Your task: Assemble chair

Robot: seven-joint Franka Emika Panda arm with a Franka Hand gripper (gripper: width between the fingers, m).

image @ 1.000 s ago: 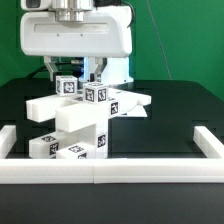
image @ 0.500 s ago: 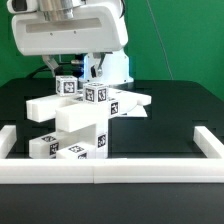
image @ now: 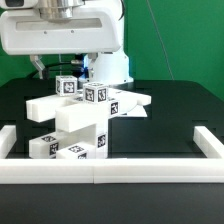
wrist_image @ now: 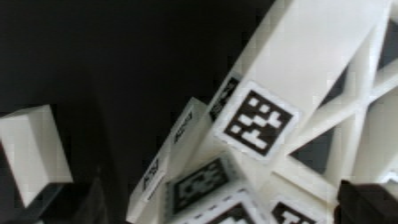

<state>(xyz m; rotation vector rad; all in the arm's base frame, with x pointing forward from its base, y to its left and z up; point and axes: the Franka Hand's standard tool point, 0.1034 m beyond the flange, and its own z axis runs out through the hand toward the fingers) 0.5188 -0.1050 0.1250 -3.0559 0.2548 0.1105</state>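
The chair (image: 85,122) stands as a stack of chunky white tagged parts on the black table, left of centre in the exterior view. Flat pieces stick out to both sides, and tagged blocks sit on top and at its foot. My gripper (image: 61,67) hangs just above its top tagged block, under the big white wrist housing. It is open and holds nothing. In the wrist view the tagged white parts (wrist_image: 267,120) fill the right half of the picture close below. My dark fingertips (wrist_image: 32,205) show at the two lower corners, wide apart.
The long white border rail (image: 100,168) runs along the table's front, with short side pieces at both ends. The white arm base (image: 112,66) stands behind the chair, in front of a green backdrop.
The wrist housing has shifted slightly toward the exterior view's left, still above the top of the stack. The chair parts have not moved.
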